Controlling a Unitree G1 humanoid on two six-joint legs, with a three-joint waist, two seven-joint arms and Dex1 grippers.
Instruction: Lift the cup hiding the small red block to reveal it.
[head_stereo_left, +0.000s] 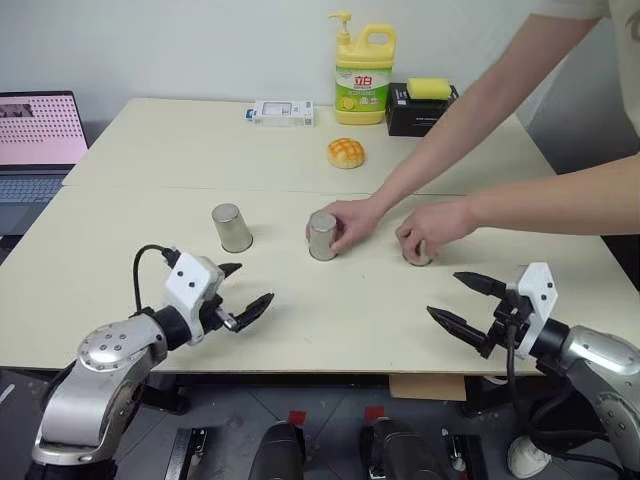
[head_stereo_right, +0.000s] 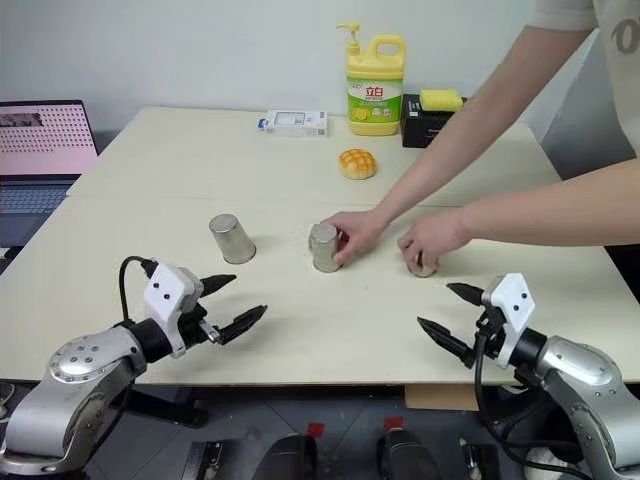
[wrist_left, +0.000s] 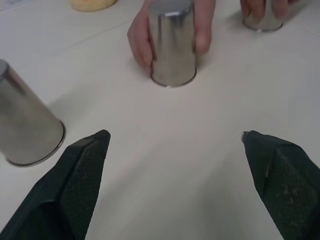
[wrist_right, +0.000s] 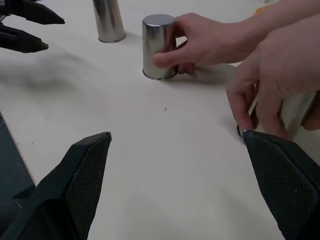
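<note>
Both grippers (head_stereo_left: 238, 296) (head_stereo_left: 462, 299) spread, empty. Person's hands (head_stereo_left: 350, 222) (head_stereo_left: 432, 231) cover middle cup (head_stereo_left: 322, 236) and three-o'clock cup (head_stereo_left: 419, 254). Risk: reaching now strikes hands; wrong cup picked.

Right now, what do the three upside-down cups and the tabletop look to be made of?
The cups, left, middle and right, look like brushed silver-grey metal, probably steel: dull sheen with soft streaked reflections. A person's hands grip the middle and right ones. The table looks like cream laminate or painted board, matte and smooth; which one is unclear.
</note>
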